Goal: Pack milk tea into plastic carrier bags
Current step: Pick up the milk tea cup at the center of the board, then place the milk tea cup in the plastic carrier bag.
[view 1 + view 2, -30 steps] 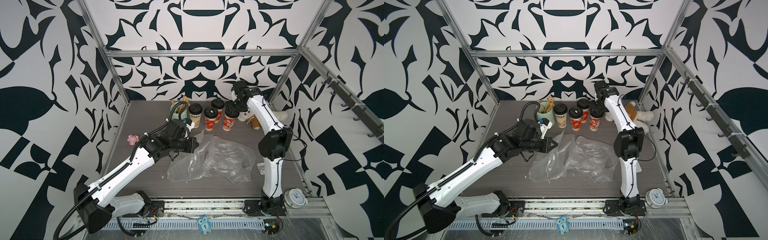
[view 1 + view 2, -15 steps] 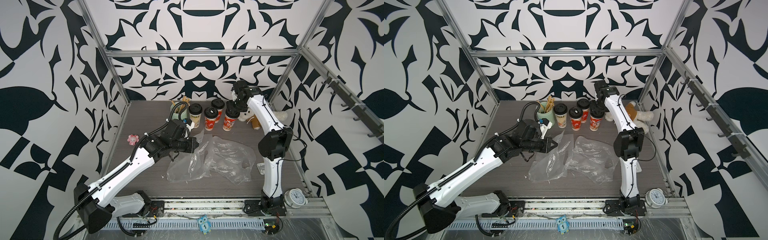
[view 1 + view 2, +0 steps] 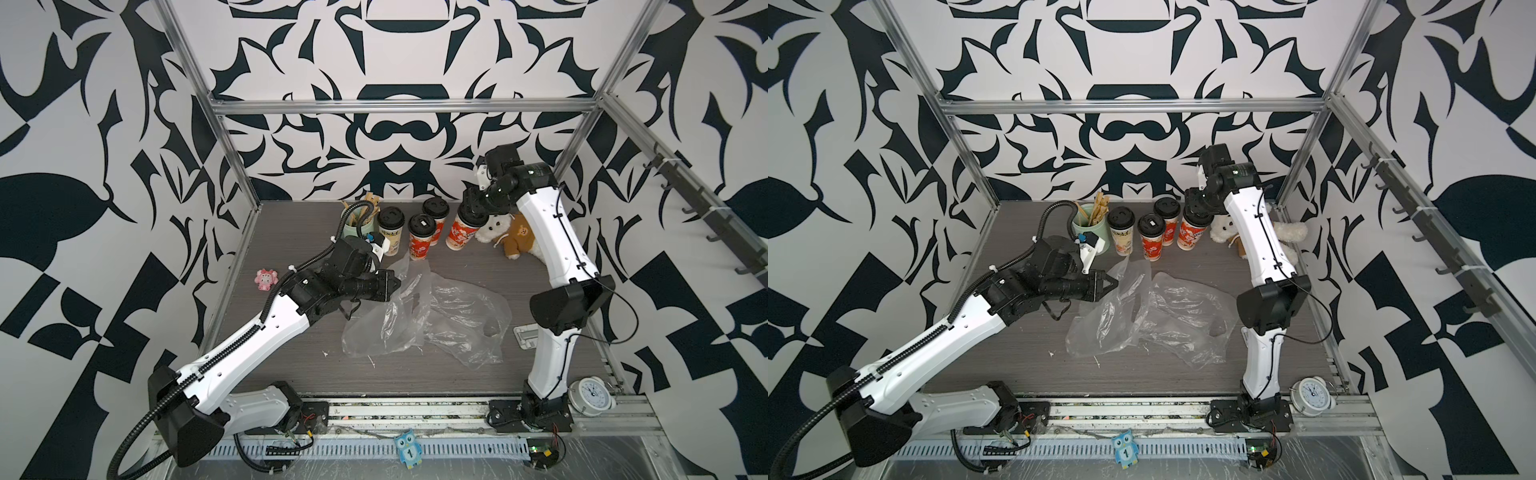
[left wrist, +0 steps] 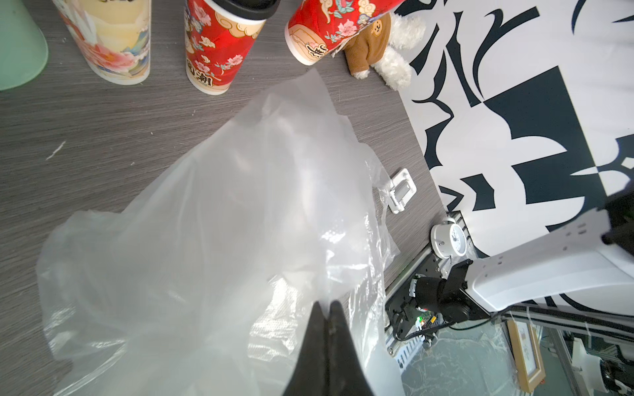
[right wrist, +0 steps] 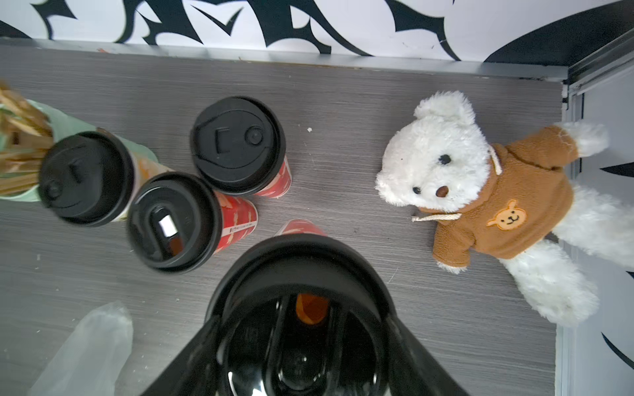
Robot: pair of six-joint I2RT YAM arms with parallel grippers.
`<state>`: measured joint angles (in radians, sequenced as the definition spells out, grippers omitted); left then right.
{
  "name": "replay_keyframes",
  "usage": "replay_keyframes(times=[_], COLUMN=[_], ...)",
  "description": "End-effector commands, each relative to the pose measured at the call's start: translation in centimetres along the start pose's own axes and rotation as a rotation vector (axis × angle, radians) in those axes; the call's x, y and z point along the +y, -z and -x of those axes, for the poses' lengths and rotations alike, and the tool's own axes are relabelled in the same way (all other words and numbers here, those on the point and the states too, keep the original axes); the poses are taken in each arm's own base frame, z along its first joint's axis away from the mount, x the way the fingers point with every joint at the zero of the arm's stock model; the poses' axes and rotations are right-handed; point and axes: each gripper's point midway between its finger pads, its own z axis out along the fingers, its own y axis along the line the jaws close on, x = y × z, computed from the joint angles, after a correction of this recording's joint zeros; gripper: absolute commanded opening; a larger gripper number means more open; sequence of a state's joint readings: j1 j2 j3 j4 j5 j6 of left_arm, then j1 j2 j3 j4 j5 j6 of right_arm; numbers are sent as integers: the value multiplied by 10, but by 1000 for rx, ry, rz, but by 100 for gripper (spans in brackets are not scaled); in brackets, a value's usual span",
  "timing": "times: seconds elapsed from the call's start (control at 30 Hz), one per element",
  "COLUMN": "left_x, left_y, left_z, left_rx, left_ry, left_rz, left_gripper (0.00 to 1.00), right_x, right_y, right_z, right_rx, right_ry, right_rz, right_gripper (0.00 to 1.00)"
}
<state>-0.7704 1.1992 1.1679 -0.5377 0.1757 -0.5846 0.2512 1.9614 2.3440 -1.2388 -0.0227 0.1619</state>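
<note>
Your left gripper [image 3: 394, 284] is pinched shut on the raised edge of one clear carrier bag [image 3: 384, 328]; the second bag [image 3: 465, 316] lies crumpled just beside it. Along the back, left to right: a mint-green holder [image 4: 20, 48] of brown sticks [image 3: 1098, 208], a cream-yellow cup [image 3: 391, 237], a front red cup [image 3: 419, 249], a rear red cup [image 3: 439, 232], then a tilted red cup [image 3: 459, 235] whose black lid [image 5: 298, 260] your right gripper [image 3: 471, 212] is clamped around. A teddy bear [image 3: 513, 235] in a brown hoodie lies just beyond it. Chinese characters mark the red sleeves; the owl tag [image 3: 409, 451] reads "1".
</note>
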Motion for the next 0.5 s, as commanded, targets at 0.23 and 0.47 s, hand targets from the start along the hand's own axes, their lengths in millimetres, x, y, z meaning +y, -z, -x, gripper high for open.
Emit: replay_keyframes(times=[0.23, 0.47], left_x=[7, 4], left_y=[-15, -21], left_z=[22, 29], left_rx=[-82, -94], left_ry=[59, 78], left_rz=[2, -11], left_gripper=[0, 0], right_x=[30, 40], right_y=[104, 155], right_z=[-26, -52], right_rx=[-105, -142], right_ry=[7, 18], right_rz=[141, 204], right_gripper=[48, 48])
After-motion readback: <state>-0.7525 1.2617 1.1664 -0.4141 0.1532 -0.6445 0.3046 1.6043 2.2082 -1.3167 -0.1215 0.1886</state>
